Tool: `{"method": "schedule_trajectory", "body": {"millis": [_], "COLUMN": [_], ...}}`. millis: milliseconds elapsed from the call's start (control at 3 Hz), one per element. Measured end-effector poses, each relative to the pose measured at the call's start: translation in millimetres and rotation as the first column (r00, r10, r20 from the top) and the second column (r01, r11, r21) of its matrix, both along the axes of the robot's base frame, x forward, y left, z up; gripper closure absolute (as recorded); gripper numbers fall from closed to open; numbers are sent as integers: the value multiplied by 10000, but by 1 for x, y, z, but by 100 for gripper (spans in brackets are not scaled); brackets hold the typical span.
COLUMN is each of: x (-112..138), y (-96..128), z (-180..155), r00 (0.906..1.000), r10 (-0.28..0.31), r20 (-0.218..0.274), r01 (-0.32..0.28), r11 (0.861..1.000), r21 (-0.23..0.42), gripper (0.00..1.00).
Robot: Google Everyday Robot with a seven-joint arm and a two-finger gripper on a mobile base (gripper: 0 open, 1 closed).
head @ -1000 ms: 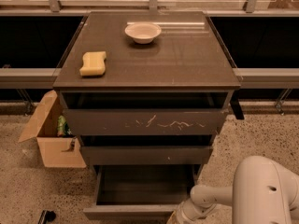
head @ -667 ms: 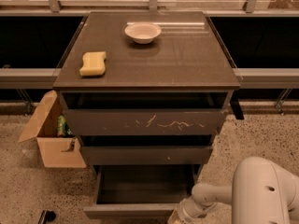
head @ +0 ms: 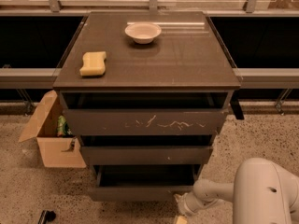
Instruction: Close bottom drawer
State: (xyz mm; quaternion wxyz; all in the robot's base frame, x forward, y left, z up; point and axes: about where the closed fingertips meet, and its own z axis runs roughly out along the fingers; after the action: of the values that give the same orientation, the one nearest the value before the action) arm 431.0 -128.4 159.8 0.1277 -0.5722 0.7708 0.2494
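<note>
The bottom drawer (head: pixel 140 192) is the lowest of three in a dark grey-brown cabinet. It stands partly open, its plain front a little ahead of the fronts above and its dark box (head: pixel 145 176) showing. My white arm (head: pixel 261 195) comes in from the lower right. My gripper (head: pixel 182 208) sits at the bottom edge of the camera view, just below and right of the drawer front's right end. Whether it touches the front I cannot tell.
The top drawer front with white scratches (head: pixel 145 122) and the middle front (head: pixel 145 155) also stick out a little. A bowl (head: pixel 143 32) and a yellow sponge (head: pixel 93 63) lie on the cabinet top. An open cardboard box (head: pixel 51 134) stands on the floor at the left.
The bottom drawer has slid back in by a good part. My arm and gripper have moved forward toward the cabinet with it.
</note>
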Motion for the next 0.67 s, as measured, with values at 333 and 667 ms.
{"method": "schedule_trajectory", "body": {"millis": [333, 667], "x": [0, -5], "y": [0, 2], "z": [0, -3], "r00": [10000, 9999], "r10": [0, -42], "r20": [0, 160], "r01": [0, 41], "r11": [10000, 10000], "r21": [0, 87], "gripper": [0, 16]}}
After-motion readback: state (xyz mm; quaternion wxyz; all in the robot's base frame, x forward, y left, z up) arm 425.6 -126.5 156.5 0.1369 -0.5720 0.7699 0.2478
